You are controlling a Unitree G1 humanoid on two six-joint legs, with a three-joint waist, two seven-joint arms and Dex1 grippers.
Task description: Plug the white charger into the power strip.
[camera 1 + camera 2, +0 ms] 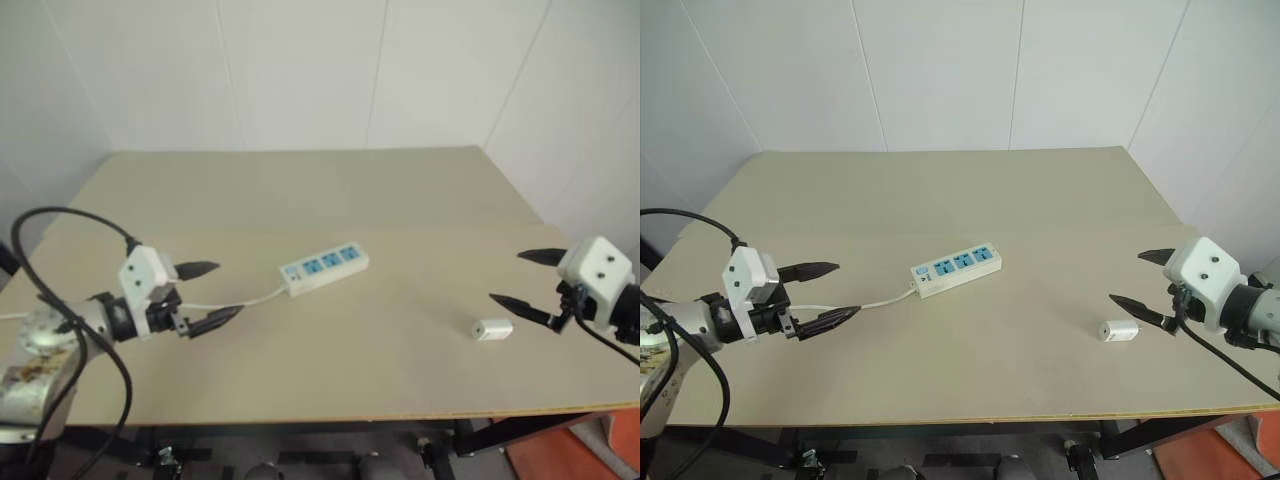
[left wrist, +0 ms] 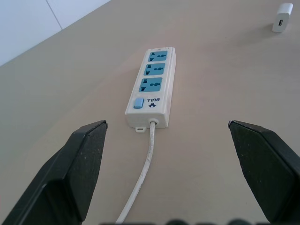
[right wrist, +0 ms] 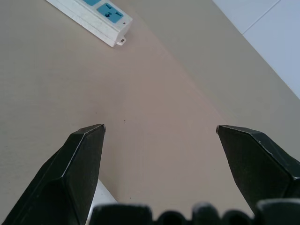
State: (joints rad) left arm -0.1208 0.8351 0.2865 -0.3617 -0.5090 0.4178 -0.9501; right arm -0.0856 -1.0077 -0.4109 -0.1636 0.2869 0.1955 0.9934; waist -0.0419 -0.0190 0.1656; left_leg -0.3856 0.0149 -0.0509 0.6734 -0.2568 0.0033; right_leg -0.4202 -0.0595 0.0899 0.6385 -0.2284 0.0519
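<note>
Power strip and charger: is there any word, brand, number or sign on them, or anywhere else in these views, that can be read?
"BULL", with a small logo mark beside it: on the power strip, printed next to its blue switch at the cord end; it appears upside down in the left wrist view.
White charger: no readable marking; too small to tell.
Table, walls: no text.

bare lab: plain table [image 1: 300, 190], white panel walls [image 1: 300, 70].
</note>
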